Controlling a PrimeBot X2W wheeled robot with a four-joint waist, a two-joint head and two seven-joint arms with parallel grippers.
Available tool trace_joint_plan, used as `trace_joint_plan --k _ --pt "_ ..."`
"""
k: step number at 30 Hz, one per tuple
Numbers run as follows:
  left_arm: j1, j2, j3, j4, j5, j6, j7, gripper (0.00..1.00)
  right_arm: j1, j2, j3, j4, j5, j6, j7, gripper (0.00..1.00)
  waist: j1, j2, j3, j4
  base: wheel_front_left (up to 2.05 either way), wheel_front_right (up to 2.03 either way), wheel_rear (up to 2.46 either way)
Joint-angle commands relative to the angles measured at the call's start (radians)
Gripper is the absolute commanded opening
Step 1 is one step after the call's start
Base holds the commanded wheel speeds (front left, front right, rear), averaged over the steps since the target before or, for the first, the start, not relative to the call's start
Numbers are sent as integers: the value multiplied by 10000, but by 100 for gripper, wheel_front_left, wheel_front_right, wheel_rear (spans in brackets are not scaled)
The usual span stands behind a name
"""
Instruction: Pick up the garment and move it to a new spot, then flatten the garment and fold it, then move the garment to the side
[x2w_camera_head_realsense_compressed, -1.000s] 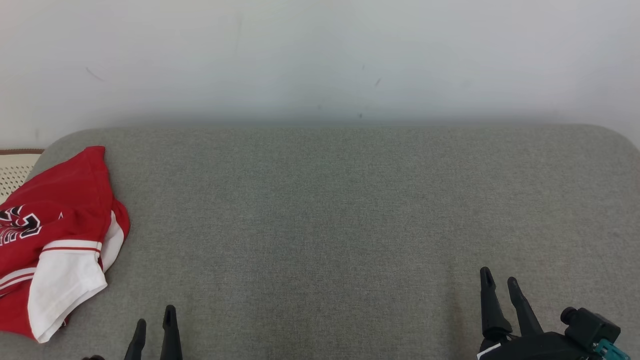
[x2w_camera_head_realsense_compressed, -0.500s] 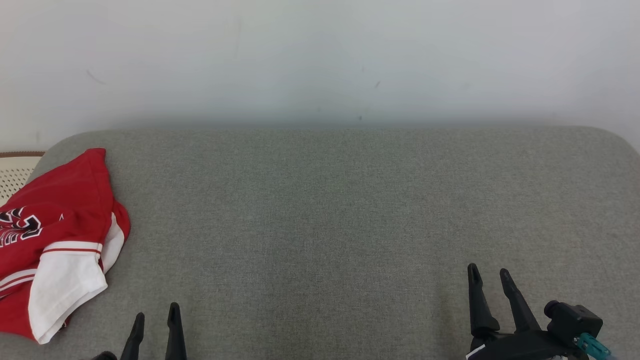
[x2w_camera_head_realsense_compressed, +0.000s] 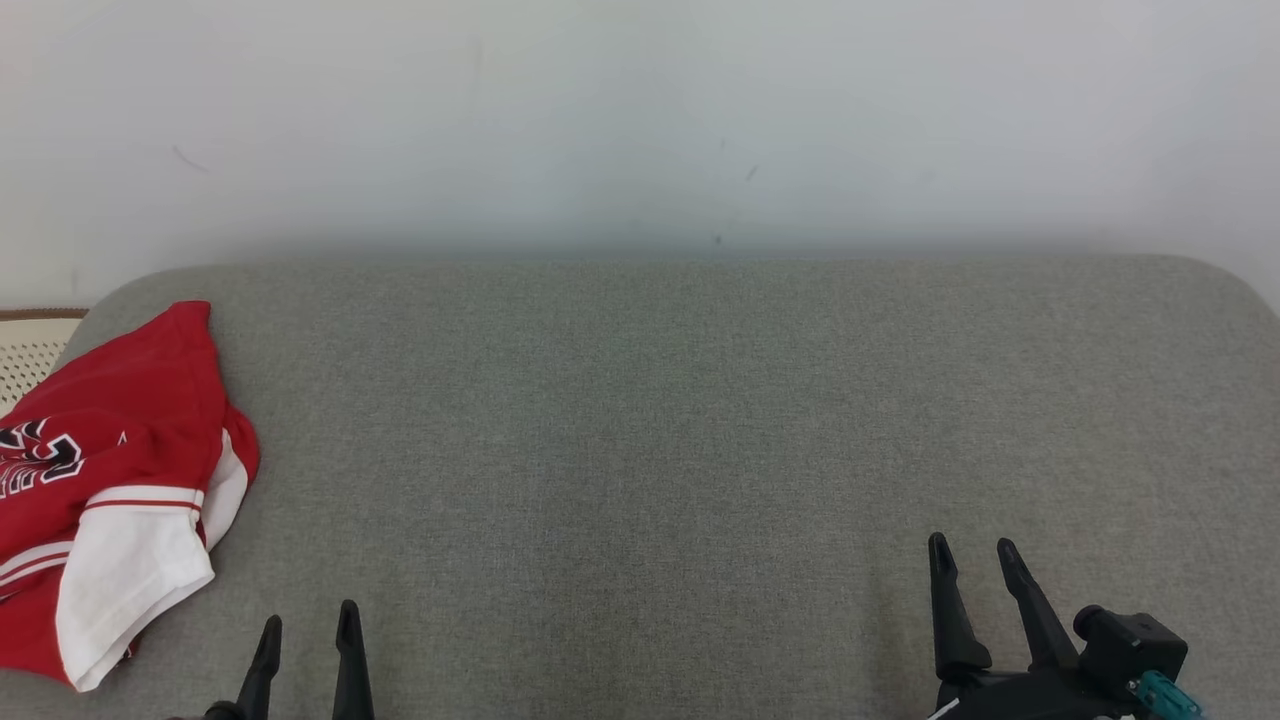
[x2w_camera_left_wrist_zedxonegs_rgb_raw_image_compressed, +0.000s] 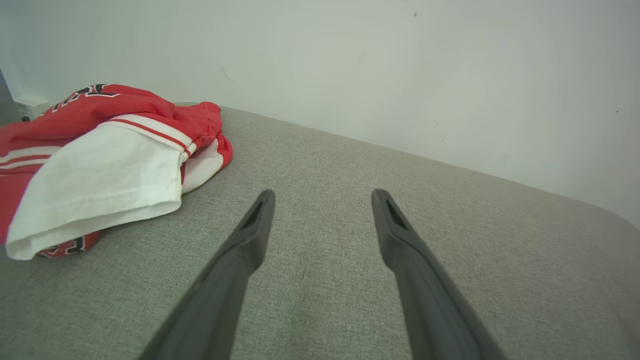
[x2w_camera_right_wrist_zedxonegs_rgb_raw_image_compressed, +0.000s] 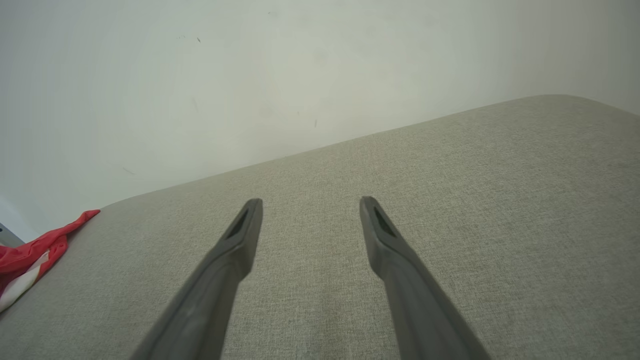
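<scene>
The garment (x2w_camera_head_realsense_compressed: 110, 480) is a crumpled red shirt with white sleeves and black lettering, lying at the far left of the grey cushion (x2w_camera_head_realsense_compressed: 650, 420). In the left wrist view the garment (x2w_camera_left_wrist_zedxonegs_rgb_raw_image_compressed: 100, 160) sits ahead and to the left of my fingers. My left gripper (x2w_camera_head_realsense_compressed: 308, 620) stands open at the bottom edge, a little to the right of the shirt and apart from it, nothing between its fingers (x2w_camera_left_wrist_zedxonegs_rgb_raw_image_compressed: 250, 235). My right gripper (x2w_camera_head_realsense_compressed: 972, 547) is open over bare cushion at the lower right. A red edge of the garment (x2w_camera_right_wrist_zedxonegs_rgb_raw_image_compressed: 30, 250) shows at the far left of the right wrist view.
A pale wall (x2w_camera_head_realsense_compressed: 640, 120) rises right behind the cushion's rounded back edge. A cream perforated object with a brown rim (x2w_camera_head_realsense_compressed: 30, 345) sits past the cushion's left corner. Bare grey fabric stretches between the shirt and the right gripper.
The right gripper has drifted left in the head view. The left gripper has shifted very little. The garment lies as before.
</scene>
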Motion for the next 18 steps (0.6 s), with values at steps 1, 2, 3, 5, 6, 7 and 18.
trace_joint_plan --k 1,2,3,5,6,7,18 --pt "53 79 3 -107 246 52 -118 100 -148 -4 0 10 -202 5 -89 100 0 0 -8 -6 0 0 0" --pt "68 60 22 -103 254 43 -134 100 -154 -1 -3 49 -184 5 -113 100 0 0 -12 -9 0 0 0" --pt "79 52 35 -94 313 37 -157 100 -168 2 -2 81 -173 5 -128 100 0 0 -16 -13 0 0 0" --pt "82 42 29 -105 371 -32 -207 100 -188 5 24 132 -242 6 -173 100 0 0 -22 -21 0 0 0" --pt "94 40 45 -91 435 -53 -229 100 -183 5 24 154 -236 6 -195 100 0 0 -26 -24 0 0 0" --pt "117 37 50 -43 478 -80 -250 100 -182 7 35 172 -270 6 -190 100 0 0 -30 -26 0 0 0" --pt "92 100 44 246 1129 -133 -468 100 -168 12 128 233 -577 6 -54 100 0 0 -99 -36 0 0 0"
